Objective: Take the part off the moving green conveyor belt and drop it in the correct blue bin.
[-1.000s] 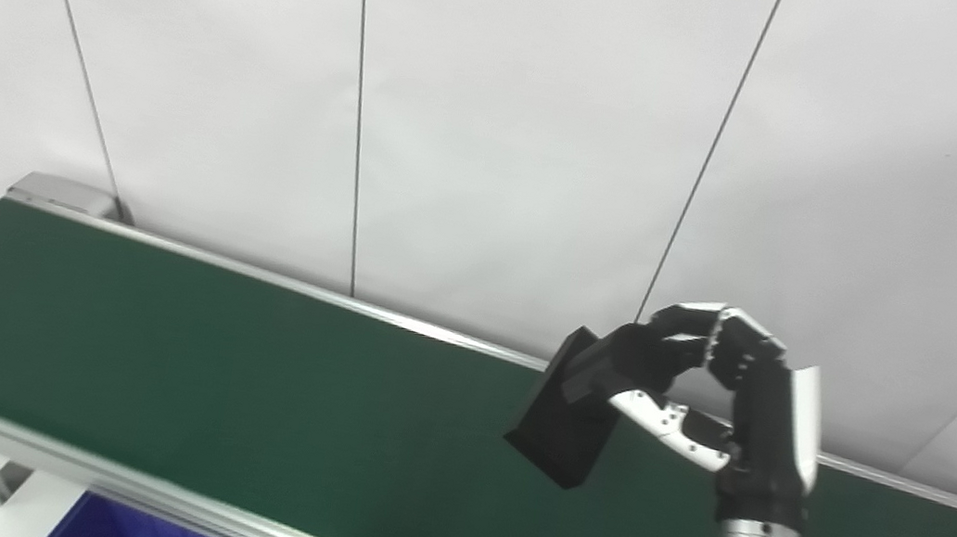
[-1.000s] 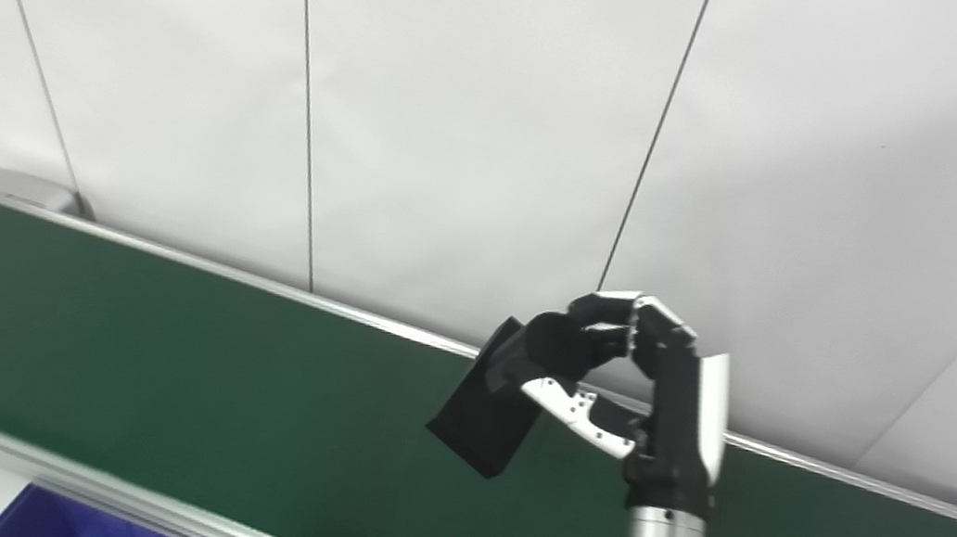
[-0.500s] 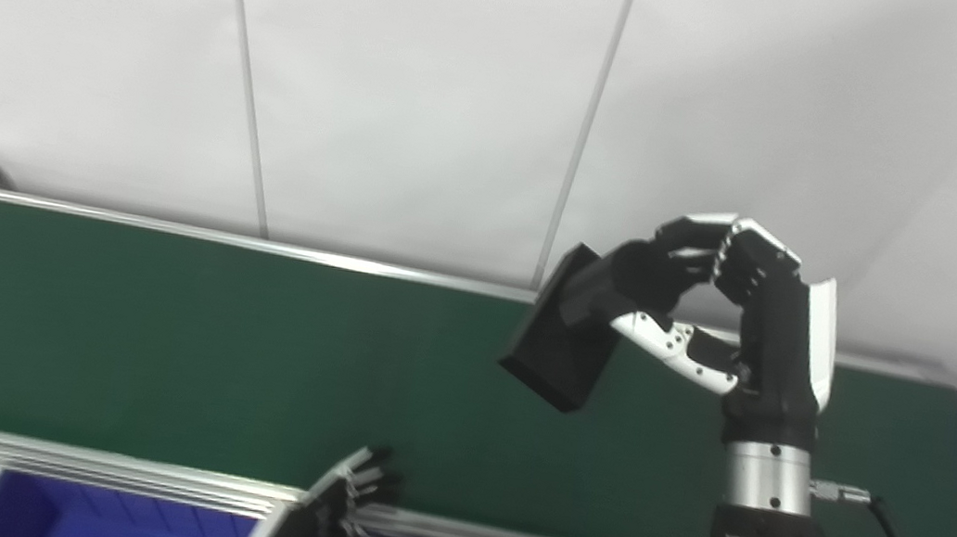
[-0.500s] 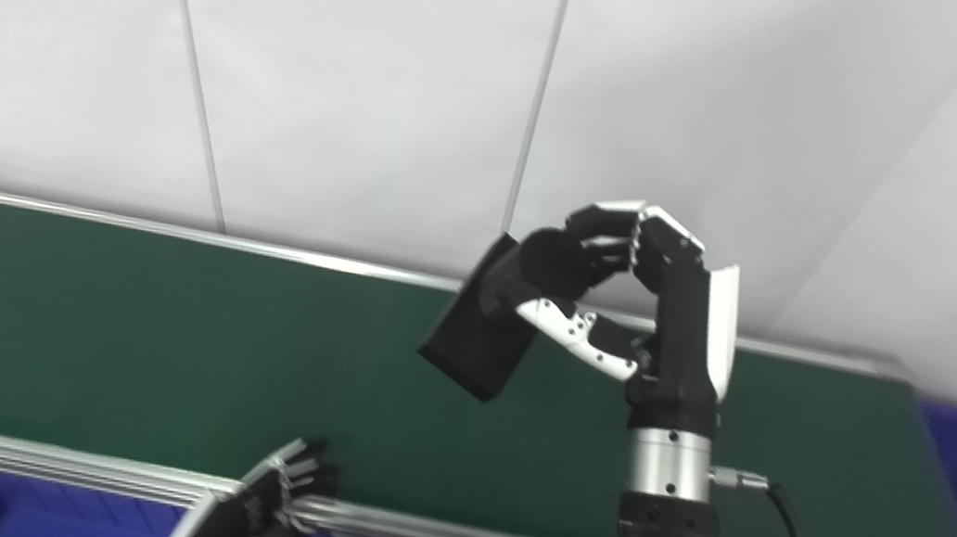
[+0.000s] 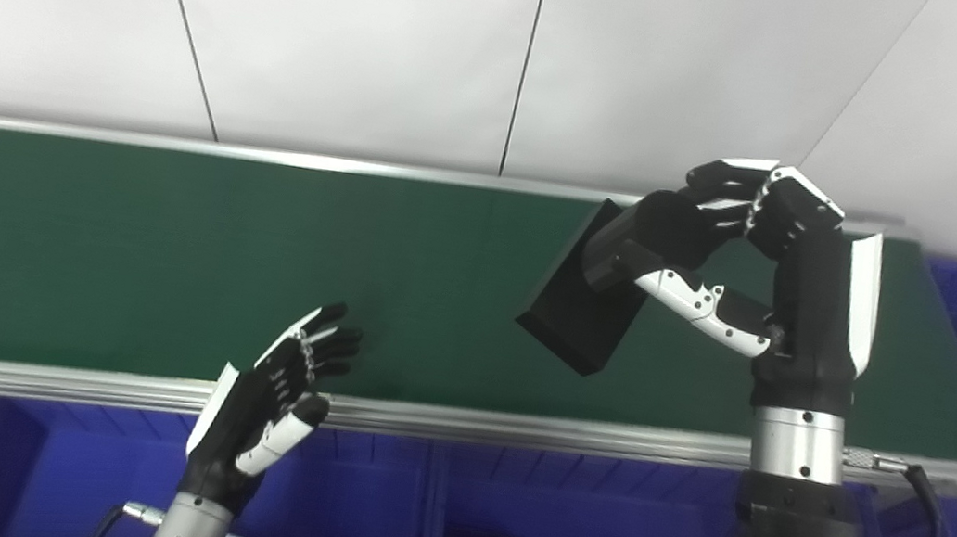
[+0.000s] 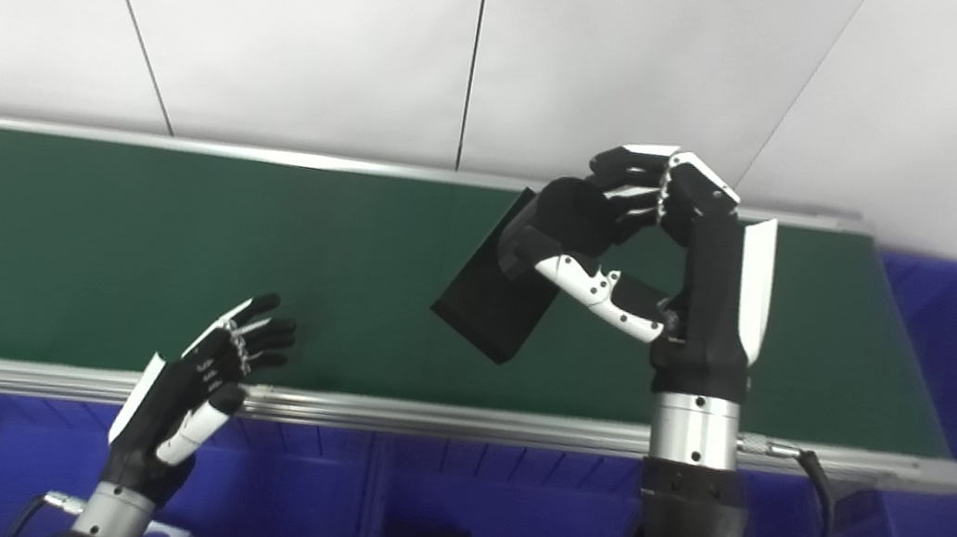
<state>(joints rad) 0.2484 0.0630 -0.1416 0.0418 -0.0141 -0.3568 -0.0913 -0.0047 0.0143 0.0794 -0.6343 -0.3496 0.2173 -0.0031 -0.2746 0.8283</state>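
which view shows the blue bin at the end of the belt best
The right eye view: the end bin beyond the green belt shows more of its inside. The left eye view crops it at the picture's edge.

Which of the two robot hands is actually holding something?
The right robot hand, raised over the green conveyor belt, grips a flat black rectangular part. The left robot hand is open and empty near the belt's front rail.
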